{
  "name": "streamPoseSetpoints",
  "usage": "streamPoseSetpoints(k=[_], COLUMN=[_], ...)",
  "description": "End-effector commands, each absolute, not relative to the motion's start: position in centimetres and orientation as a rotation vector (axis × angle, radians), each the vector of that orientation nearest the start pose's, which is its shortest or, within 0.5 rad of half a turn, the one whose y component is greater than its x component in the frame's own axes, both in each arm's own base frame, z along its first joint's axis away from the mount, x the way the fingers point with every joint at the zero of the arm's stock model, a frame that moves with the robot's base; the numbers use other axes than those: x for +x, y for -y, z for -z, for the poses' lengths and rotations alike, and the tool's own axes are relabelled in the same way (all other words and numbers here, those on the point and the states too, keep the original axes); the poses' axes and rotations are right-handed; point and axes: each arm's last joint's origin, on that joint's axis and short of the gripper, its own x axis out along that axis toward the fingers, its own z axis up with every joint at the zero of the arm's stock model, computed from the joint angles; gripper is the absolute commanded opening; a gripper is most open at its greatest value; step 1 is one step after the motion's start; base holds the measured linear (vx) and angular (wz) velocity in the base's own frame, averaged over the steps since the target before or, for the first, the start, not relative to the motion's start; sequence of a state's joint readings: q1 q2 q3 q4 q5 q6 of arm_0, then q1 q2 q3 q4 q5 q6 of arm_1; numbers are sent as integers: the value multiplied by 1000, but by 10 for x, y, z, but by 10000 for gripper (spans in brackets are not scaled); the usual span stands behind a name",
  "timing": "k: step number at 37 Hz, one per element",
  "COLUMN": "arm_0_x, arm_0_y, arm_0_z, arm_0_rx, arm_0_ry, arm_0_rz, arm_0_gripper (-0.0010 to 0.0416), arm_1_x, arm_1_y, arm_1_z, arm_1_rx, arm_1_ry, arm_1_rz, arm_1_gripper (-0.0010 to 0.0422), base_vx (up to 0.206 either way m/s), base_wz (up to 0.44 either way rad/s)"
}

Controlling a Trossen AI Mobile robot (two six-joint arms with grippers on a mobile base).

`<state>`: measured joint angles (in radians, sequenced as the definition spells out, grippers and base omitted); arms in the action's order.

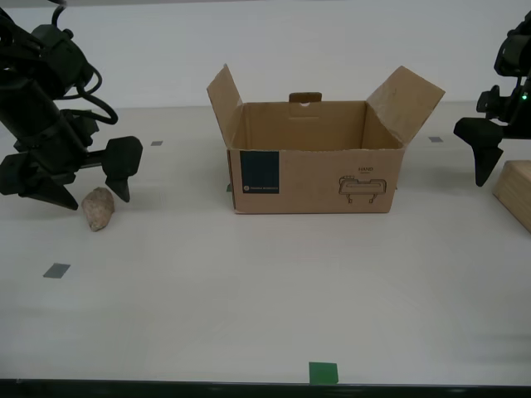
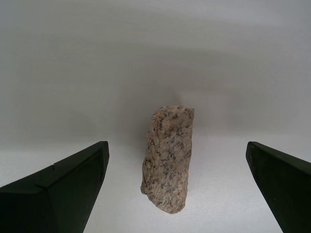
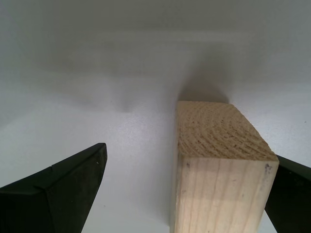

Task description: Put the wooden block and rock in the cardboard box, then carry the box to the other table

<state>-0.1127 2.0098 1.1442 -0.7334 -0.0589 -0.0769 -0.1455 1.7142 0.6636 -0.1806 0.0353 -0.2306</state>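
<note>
The speckled pinkish rock (image 1: 98, 207) lies on the off-white table at the exterior view's left. My second gripper (image 1: 96, 201) stands open over it, one finger on each side, and the rock (image 2: 167, 158) lies between the fingers without touching them. At the exterior view's right edge sits the pale wooden block (image 1: 516, 192), partly cut off. My first gripper (image 1: 483, 170) is open around it; the block (image 3: 221, 165) stands close against one finger with a wide gap to the other. The cardboard box (image 1: 315, 166) stands in the middle, flaps up, nothing visible inside.
Grey tape squares (image 1: 56, 270) mark the table, and a green tape square (image 1: 323, 373) sits near its front edge. A white wall runs behind the box. The other table is out of view.
</note>
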Motion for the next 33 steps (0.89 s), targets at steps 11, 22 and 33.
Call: streamPoseSetpoints(k=[11,22,33], arm_0_x=[319,314,308], arm_0_y=[33,32,31], arm_0_z=[-86,-87,-83], arm_0_rx=[77,79,86], arm_0_ry=[-1635,-1657,-1675], arm_0_rz=[-26,-28,-22], arm_0_gripper=[389,389,390], arm_1_x=[261,260,260], arm_1_y=[39,39,39], arm_1_z=[-91,-91,-91], arm_1_rx=[-128,-118,-111], arm_1_ry=[-1244,-1246,-1245], arm_1_rz=[15,22,23], arm_1_gripper=[387,387,387], base_vx=[0,0,0], base_wz=[0,0,0])
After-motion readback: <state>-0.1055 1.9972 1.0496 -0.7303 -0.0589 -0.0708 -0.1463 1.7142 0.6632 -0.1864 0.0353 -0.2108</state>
